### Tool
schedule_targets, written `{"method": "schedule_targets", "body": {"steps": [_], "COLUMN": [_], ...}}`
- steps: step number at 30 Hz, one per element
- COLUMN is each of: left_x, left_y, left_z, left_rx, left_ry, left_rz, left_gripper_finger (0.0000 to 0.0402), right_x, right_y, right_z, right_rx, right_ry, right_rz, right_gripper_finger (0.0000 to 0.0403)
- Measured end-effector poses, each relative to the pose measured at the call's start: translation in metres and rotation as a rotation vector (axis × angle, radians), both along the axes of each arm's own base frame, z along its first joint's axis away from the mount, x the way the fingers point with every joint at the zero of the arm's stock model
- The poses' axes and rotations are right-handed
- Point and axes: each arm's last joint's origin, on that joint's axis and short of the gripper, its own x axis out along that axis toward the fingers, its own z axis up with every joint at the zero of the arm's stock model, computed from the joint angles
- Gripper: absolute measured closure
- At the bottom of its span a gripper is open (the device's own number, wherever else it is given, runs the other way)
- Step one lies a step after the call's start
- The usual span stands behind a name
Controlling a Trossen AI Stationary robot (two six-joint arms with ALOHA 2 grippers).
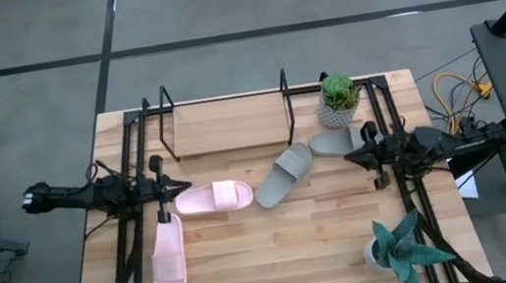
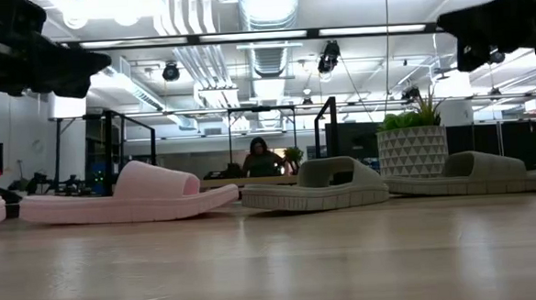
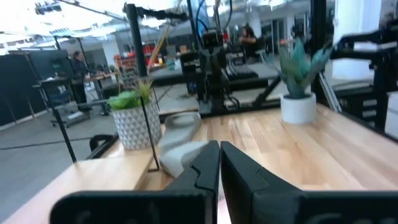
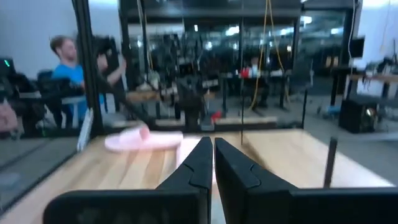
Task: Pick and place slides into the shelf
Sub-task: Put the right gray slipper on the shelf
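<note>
The left gripper (image 1: 183,184) hovers at the table's left side, fingers together, holding nothing. The right gripper (image 1: 349,155) hovers at the right side, fingers also together and empty. All four slides lie on the wooden table (image 1: 278,247): one pink slide (image 1: 213,199) near the left gripper, another pink slide (image 1: 168,258) nearer the front-left, one grey slide (image 1: 285,175) at centre, another grey slide (image 1: 332,141) beside a potted plant (image 1: 338,97). The black wire shelf (image 1: 228,125) at the back holds no slides, so the task looks unstarted.
</note>
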Motion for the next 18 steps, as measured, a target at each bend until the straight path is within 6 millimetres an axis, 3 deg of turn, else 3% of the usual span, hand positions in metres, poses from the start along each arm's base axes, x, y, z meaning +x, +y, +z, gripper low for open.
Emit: {"method": "schedule_targets", "body": {"steps": [5,10,14,18], "left_x": [0.000,0.000,-0.001,-0.002], "left_y": [0.000,0.000,0.000,0.000], "left_z": [0.006,0.009,0.014,0.019], "left_rx": [-0.012,-0.018,-0.027,-0.035], "left_ry": [-0.059,-0.094,-0.149,-0.196], "left_rz": [-0.001,-0.001,0.001,0.002], "left_gripper_finger": [0.0396,0.0342,0.0291,0.0264], "right_x": [0.002,0.011,0.024,0.039], "right_y": [0.000,-0.002,-0.002,0.000], "right_z": [0.007,0.021,0.047,0.076], "right_rx": [0.022,0.055,0.066,0.089], "right_ry": [-0.049,0.017,0.051,0.129], "right_rz": [-0.005,-0.099,-0.160,-0.158], "right_gripper_finger": [0.0380,0.0315,0.0259,0.0231]}}
